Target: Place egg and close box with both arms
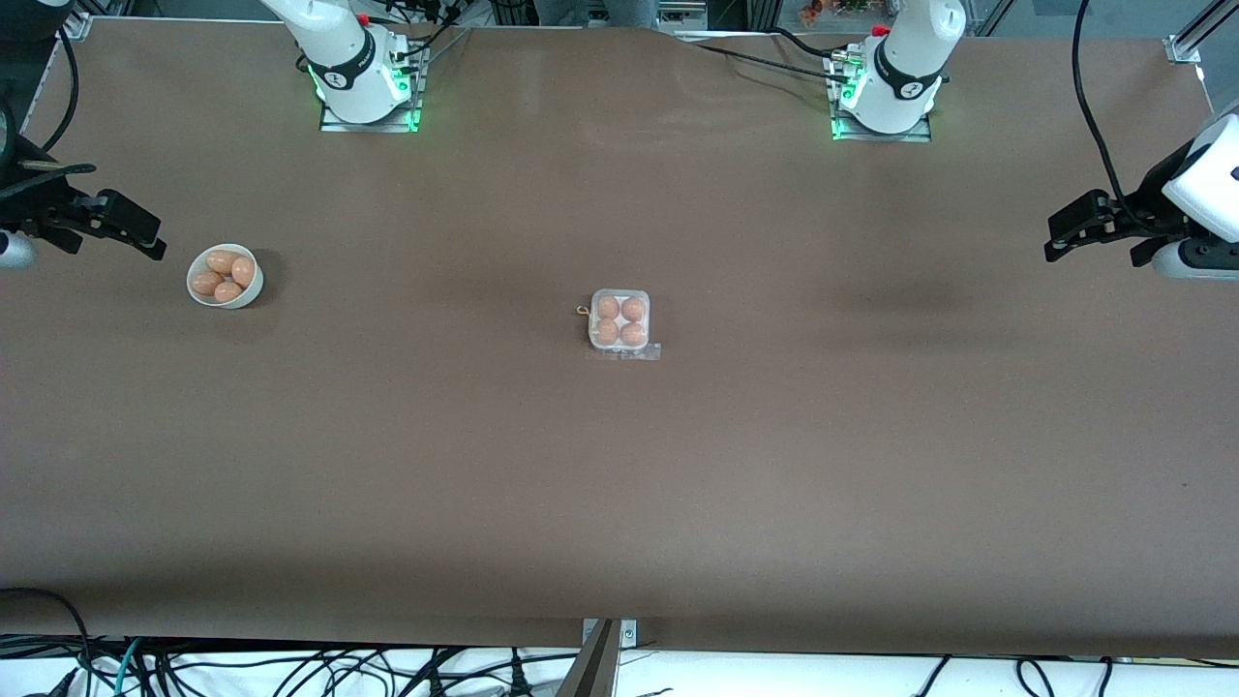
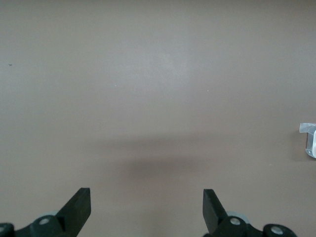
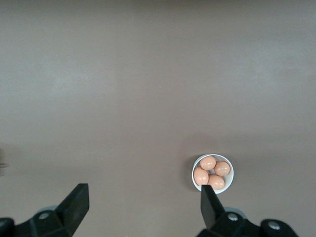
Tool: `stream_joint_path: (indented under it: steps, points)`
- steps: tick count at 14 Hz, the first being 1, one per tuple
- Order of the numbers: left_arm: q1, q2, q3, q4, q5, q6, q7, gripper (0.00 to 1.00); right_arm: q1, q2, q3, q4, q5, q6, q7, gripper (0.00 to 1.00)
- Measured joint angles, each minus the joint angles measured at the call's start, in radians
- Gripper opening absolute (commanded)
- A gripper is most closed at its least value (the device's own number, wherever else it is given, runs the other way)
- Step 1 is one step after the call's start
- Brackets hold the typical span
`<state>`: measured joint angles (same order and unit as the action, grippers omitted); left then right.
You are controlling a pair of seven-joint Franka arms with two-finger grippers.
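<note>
You have the box (image 1: 619, 322) sitting near the middle of the table (image 1: 619, 503), about midway between the two arms' ends. Four brown eggs (image 1: 619, 320) fill its four cells, and its clear lid looks to lie over them; a clear flap sticks out from the edge nearer the front camera. A small yellowish bit lies just beside the box, on the side toward the right arm's end.

Your left gripper (image 1: 1065, 235) hangs over bare table at the left arm's end, well apart from the box. Its fingers (image 2: 79, 205) stand wide apart with nothing between them, so that hand is released. In the left wrist view, only a corner of the box (image 2: 310, 140) shows at the edge of the picture.

Your right gripper (image 1: 145, 235) hangs at the right arm's end of the table, near a white bowl (image 1: 225, 278). Its fingers (image 3: 76, 202) are also spread wide and hold nothing. The bowl holds four more brown eggs (image 1: 225, 275), piled together. In the right wrist view, the bowl (image 3: 213, 173) shows just off one fingertip, with table visible around it.

Both arms wait out at the table's ends, neither touching the box or the bowl
</note>
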<state>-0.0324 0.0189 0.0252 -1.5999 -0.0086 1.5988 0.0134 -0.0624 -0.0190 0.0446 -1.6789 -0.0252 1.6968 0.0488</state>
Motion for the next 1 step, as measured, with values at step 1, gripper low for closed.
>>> stream_joint_path:
  steps: [1]
  points:
    - [0.0, 0.0, 0.0, -0.001, 0.0, 0.0, 0.0, 1.0, 0.0, 0.0, 0.0, 0.0, 0.0, 0.0, 0.0, 1.0]
